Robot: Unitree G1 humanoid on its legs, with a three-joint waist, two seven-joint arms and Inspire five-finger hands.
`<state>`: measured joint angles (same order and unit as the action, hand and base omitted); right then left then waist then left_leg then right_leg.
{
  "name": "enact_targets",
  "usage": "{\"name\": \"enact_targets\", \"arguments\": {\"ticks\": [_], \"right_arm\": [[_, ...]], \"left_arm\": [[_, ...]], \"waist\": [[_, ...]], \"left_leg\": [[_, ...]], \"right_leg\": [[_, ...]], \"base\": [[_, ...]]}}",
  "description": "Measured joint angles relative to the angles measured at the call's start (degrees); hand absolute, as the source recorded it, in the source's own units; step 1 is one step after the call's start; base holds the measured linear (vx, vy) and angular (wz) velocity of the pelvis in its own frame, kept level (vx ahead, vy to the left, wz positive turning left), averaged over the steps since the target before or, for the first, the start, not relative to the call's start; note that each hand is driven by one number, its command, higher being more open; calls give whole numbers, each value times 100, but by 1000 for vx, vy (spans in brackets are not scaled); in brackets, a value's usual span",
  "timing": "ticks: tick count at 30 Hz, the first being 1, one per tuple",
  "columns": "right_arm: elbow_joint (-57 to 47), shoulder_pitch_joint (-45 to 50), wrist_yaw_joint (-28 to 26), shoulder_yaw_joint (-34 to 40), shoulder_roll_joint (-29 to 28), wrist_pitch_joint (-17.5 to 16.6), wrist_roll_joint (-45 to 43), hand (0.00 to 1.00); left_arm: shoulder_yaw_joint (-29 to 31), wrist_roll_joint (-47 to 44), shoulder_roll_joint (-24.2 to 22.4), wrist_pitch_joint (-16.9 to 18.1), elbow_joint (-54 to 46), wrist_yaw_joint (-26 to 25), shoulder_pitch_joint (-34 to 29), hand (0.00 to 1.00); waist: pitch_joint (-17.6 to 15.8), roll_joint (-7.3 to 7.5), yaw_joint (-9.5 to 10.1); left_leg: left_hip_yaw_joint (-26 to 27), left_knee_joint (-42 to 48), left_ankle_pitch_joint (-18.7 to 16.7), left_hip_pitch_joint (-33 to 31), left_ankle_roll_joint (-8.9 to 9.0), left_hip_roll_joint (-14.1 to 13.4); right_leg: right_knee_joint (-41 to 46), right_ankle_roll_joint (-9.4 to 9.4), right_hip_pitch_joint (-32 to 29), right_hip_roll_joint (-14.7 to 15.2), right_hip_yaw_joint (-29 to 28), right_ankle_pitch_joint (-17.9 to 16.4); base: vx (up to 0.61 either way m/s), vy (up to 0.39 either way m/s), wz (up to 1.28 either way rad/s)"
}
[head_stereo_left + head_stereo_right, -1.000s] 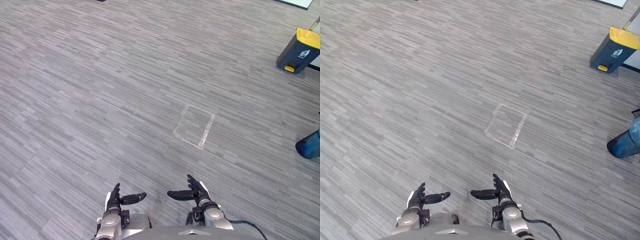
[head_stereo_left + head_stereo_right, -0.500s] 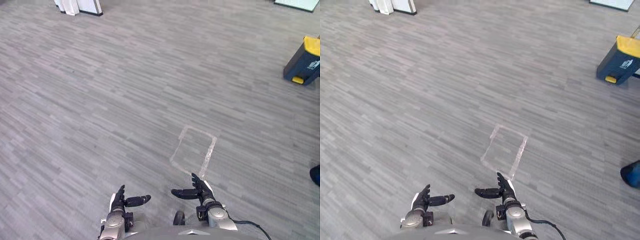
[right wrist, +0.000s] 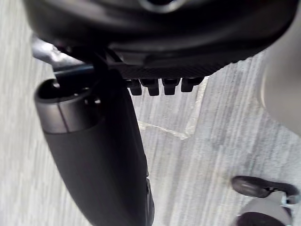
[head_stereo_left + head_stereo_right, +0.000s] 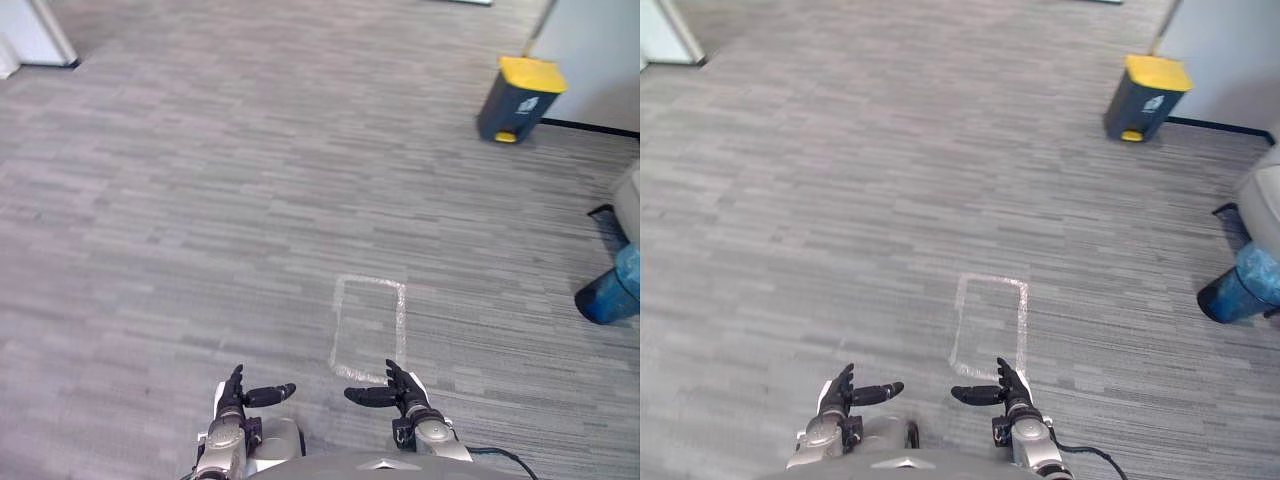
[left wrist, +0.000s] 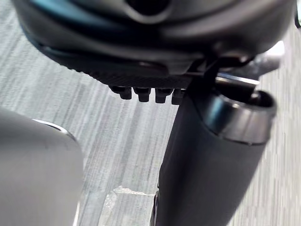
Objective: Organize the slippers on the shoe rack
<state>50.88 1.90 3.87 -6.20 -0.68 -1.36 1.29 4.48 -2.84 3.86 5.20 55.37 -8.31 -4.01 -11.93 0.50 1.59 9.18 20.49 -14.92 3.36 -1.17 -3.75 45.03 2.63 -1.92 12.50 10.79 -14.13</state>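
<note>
can't tell where the slippers or the shoe rack are. left robot hand (image 4: 238, 398) and right robot hand (image 4: 400, 392) hang low over the grey floor (image 4: 200, 200), both with fingers apart and straight, thumbs pointing at each other, gripping nothing. a taped rectangle (image 4: 402, 320) sits just past the right one. a yellow-lidded bin (image 4: 518, 98) stands far off to the right.
</note>
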Motion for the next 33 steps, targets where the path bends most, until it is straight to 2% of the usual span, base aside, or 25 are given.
{"name": "enact_targets", "arguments": {"ticks": [1,3,4,5,6,7,8,9,10,11,12,14,15,17,18,20,22,23,24,25,26,28,30,32,33], "right_arm": [[3,-20,-12,-67,0,-21,69,100],[39,-118,-13,-132,3,-57,102,100],[69,-134,-13,-132,4,-57,102,100],[79,-170,-12,-132,7,-42,102,100],[82,-162,-12,-129,5,-46,100,100],[82,-98,-16,-130,-1,-73,93,100],[86,-131,-15,-120,54,-113,109,100],[113,-159,-4,-56,90,-109,113,100],[113,-133,-5,23,107,-119,113,100],[117,-135,6,82,104,-105,104,100],[116,-100,16,186,100,-103,94,100],[99,-50,23,248,100,-102,92,100],[76,-9,49,290,95,-99,87,100],[74,25,69,392,104,-91,83,100],[81,31,84,437,105,-78,83,100],[102,11,127,467,101,-53,83,100],[105,21,163,510,73,-11,81,100],[100,18,180,526,82,4,81,100],[96,20,183,531,98,11,81,100],[64,32,194,528,51,17,81,100],[57,36,181,503,2,15,82,100],[82,24,169,506,-82,17,84,100],[99,12,167,501,-139,13,94,100],[154,-6,155,499,-153,35,97,100],[165,-29,148,487,-159,19,100,100]], "left_arm": [[-101,2,46,-14,7,-6,-37,100],[-117,-3,43,-40,8,-4,-46,100],[-128,-4,39,-48,10,-3,-47,100],[-131,-4,39,-66,11,9,-51,100],[-131,-11,46,-74,11,14,-56,100],[-133,-5,72,-76,15,34,-66,100],[-129,6,18,-79,97,41,-11,100],[-129,12,-85,-82,119,66,-15,100],[-130,16,-146,-79,120,88,-18,100],[-132,21,-153,-77,120,108,-15,100],[-128,24,-152,-80,118,126,-14,100],[-65,18,-144,-79,89,124,-21,100],[14,16,-107,-72,33,117,-19,100],[154,12,-160,-65,-89,107,-23,100],[156,9,-140,-55,-162,99,-23,100],[151,8,-148,-24,-224,93,-22,100],[146,6,-143,-12,-259,93,-8,100],[146,-3,-151,-15,-264,91,8,100],[149,-9,-163,-14,-238,76,12,100],[140,-11,-108,-15,-229,70,35,100],[139,-29,-72,-15,-237,67,44,100],[132,-113,-56,-28,-224,80,45,100],[118,-120,-57,-30,-172,78,44,100],[120,-135,-59,-33,-134,73,33,100],[101,-157,-35,-30,-111,69,-10,100]], "waist": [[15,-29,-49],[19,-55,-58],[21,-69,-65],[26,-64,-69],[48,-21,-65],[90,84,-72],[62,-16,-93],[93,-187,-113],[121,-255,-137],[121,-291,-162],[112,-268,-185],[97,-239,-179],[76,-230,-140],[46,-165,-46],[34,-149,2],[23,-131,84],[-16,-83,98],[-29,-106,98],[-32,-146,111],[-50,-67,102],[-18,46,119],[-13,54,137],[-19,53,136],[-32,34,147],[-36,20,138]], "left_leg": [[65,-236,-1,210,-2,-42],[264,-587,6,458,12,-151],[312,-635,8,486,23,-181],[420,-767,7,562,74,-218],[439,-816,-5,611,119,-187],[416,-829,-80,693,246,-78],[389,-828,-160,798,333,-140],[309,-734,-154,783,337,-256],[203,-643,-151,766,342,-309],[83,-346,-127,703,389,-379],[-70,551,-13,393,599,-503],[-178,1631,261,-34,993,-639],[-207,2536,109,-449,1006,-769],[-156,2857,-230,-846,805,-747],[-216,2615,-339,-1030,685,-612],[-473,1878,-405,-1209,631,-367],[-1172,824,-301,-1405,596,-6],[-1507,242,150,-1453,634,87],[-1471,75,785,-1261,458,148],[-1316,100,712,-1206,476,217],[-1144,321,536,-1198,334,251],[-929,500,332,-1139,220,285],[-644,244,229,-824,81,303],[-386,-58,242,-454,57,275],[-153,-340,272,-92,5,250]], "right_leg": [[-18,-122,-107,-4,379,-124],[-488,-142,-575,-75,1048,-134],[-715,-140,-689,-128,1177,-124],[-1457,-136,-866,-332,1396,19],[-1997,-256,-886,-458,1412,316],[-2505,-617,-894,-561,1257,1133],[-2448,-605,-817,-618,1270,1062],[-2539,-615,-701,-748,1295,977],[-2604,-584,-646,-808,1319,886],[-2691,-587,-536,-872,1342,812],[-2924,-588,-230,-970,1387,761],[-3165,-605,60,-1047,1376,715],[-3283,-664,285,-1115,1310,628],[-3405,-667,552,-1141,1069,550],[-3434,-647,634,-1132,858,535],[-3417,-569,660,-1095,503,528],[-3398,-374,729,-972,77,452],[-3326,-197,739,-921,-177,346],[-3200,-8,766,-888,-418,214],[-3189,21,789,-773,-521,171],[-3241,22,816,-703,-643,174],[-3188,44,824,-618,-865,186],[-2726,175,637,-497,-913,216],[-2088,310,398,-373,-698,269],[-1521,313,269,-124,-92,252]], "base": [[239,84,-30],[325,29,-39],[333,-42,-43],[342,-63,-34],[353,-77,-31],[302,-69,-15],[358,-78,-13],[419,-114,-6],[402,-128,-4],[351,-153,10],[344,-149,9],[321,-120,2],[286,-42,-25],[276,21,-63],[258,104,-102],[252,154,-108],[237,206,-107],[349,330,-107],[430,375,-97],[389,320,-77],[298,244,-50],[256,247,-63],[187,183,-71],[108,103,-71],[132,115,-88]]}}
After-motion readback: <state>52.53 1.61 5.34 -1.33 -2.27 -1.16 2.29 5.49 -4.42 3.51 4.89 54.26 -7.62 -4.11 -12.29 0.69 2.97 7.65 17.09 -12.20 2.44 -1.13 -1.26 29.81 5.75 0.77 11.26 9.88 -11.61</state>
